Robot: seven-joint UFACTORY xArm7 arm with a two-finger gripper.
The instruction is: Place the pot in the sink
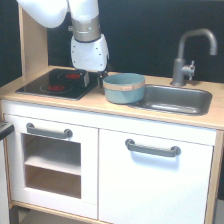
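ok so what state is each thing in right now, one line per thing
light blue-teal round pot with tan band: upright on the wooden counter, not in the sink, empty as far as visible
grey metal rectangular sink: empty
grey curved tap: no water running
black stovetop with red rings: nothing on it
white gripper: low behind the pot's left edge, jaws unclear

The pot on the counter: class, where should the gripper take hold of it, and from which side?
Probably the rim of the pot, from above, one finger inside and one outside. It stands upright and open-topped, too wide to span. The gripper sits at the exterior view's left, so that near edge suits.
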